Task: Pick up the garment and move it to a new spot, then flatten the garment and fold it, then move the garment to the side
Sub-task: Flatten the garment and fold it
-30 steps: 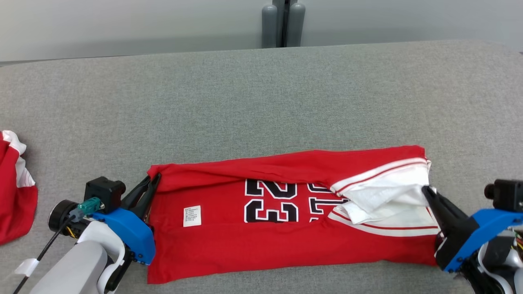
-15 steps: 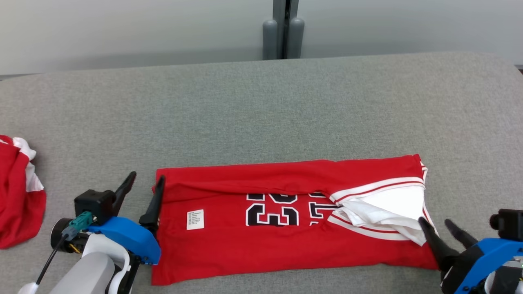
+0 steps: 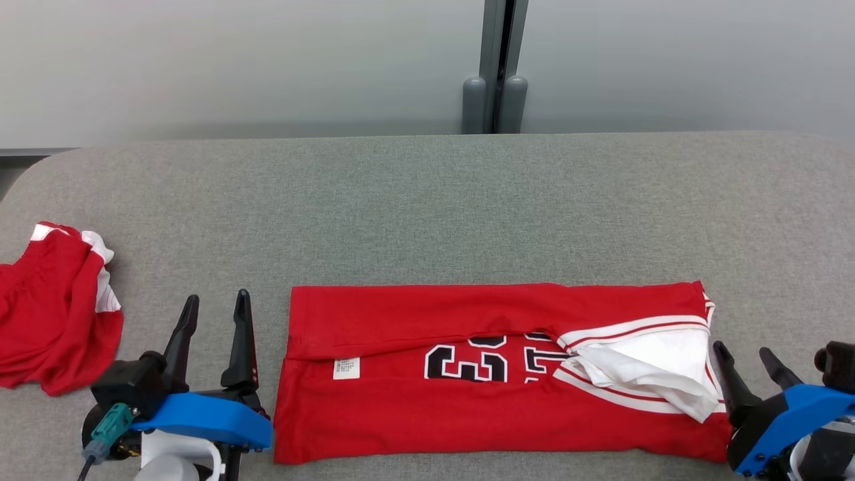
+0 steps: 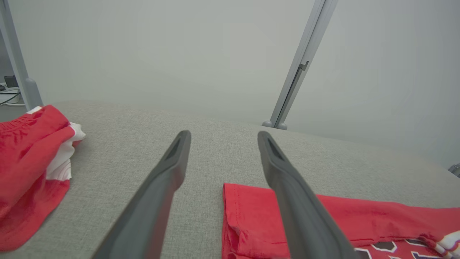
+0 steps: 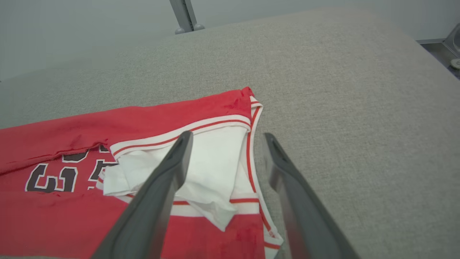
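Grey table (image 3: 427, 200), jersey (image 3: 467, 407) lengthwise left-right

Number print (image 3: 467, 364) on the garment (image 3: 467, 414): top half is buried under the folded-over flap (image 3: 434, 314), and the right digit also sits under the white lining (image 3: 641, 361), so I can't read it for sure. Label (image 3: 347, 368) text is too small.

Second red garment (image 3: 57, 314) at the worktop's (image 3: 427, 200) left edge is clipped by the frame, in the head view and on my left wrist camera.

My left end effector (image 3: 217, 296): body and arm run off the bottom. Right end effector (image 3: 741, 348): body clipped at the lower right corner.

Left wrist view: my finger (image 4: 294, 201) covers part of the garment's left end. Right wrist view: a finger (image 5: 158, 194) hides a strip of lining, and the near hem is cropped.

Post (image 3: 494, 67) behind the far edge is cut off at the top.
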Motion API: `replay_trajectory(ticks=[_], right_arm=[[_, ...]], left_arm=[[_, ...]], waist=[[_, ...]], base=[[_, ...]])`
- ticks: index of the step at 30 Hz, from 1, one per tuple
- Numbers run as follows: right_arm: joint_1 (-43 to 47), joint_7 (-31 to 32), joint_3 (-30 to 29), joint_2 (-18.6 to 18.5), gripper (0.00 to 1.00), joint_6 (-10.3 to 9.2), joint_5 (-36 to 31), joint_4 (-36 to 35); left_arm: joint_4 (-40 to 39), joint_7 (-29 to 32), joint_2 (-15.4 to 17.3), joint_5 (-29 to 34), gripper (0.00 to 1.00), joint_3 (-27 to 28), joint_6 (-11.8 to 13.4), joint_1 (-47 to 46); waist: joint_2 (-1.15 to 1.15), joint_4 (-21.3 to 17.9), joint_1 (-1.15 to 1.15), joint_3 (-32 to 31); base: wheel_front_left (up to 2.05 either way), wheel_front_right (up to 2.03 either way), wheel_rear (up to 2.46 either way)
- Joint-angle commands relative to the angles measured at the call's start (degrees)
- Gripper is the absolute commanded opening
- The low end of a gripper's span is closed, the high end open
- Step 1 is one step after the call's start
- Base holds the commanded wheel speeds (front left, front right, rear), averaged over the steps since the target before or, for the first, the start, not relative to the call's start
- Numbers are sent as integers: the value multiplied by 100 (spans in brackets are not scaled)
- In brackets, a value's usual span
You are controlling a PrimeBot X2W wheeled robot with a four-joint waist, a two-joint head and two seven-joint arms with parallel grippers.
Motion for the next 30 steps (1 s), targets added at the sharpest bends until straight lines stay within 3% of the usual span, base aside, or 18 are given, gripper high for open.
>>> replay_trajectory(ticks=[1,18,23,30], right_arm=[[-203,-145,-60,-12,100,0,-209,292],[-1358,-358,-238,-12,100,0,-700,2613],[-1654,-323,-421,-13,100,1,-830,3116],[-1789,-363,-242,8,100,1,-899,3714]], left_arm=[[-7,-22,-106,183,100,181,-50,123],[236,-23,-374,802,100,656,-404,183],[266,-23,-427,897,100,721,-466,144],[327,-24,-498,990,100,776,-535,72]], waist=[[1,4,1,-20],[1,82,1,59],[1,124,1,119],[1,188,1,183]], base=[[0,0,0],[0,0,0],[0,0,0],[0,0,0]])
